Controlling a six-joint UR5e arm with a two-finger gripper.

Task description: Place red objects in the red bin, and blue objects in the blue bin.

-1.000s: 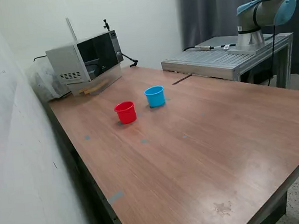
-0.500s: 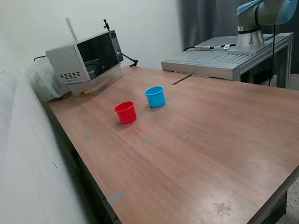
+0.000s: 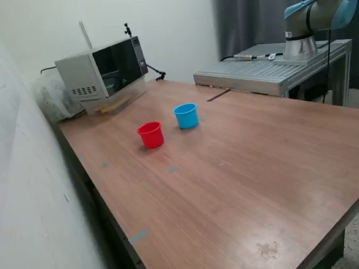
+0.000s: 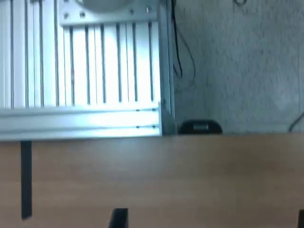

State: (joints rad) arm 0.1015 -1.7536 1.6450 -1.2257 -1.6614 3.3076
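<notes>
You see only two dark tips of the jaws at the edge of the wrist view, but they stand well apart: the jaws are open. On the brown wooden table [image 3: 243, 167] the small red plastic cup [image 3: 150, 135] stands upright, near the light blue plastic cup [image 3: 185, 115] but apart. No cubes are visible.

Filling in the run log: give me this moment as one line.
red cup: upright on table | blue cup: upright beside it | cubes: none visible | gripper: out of exterior view, open

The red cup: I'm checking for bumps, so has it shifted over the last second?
No. The red cup sits at the same spot beside the blue cup, equally far from the microwave.
</notes>
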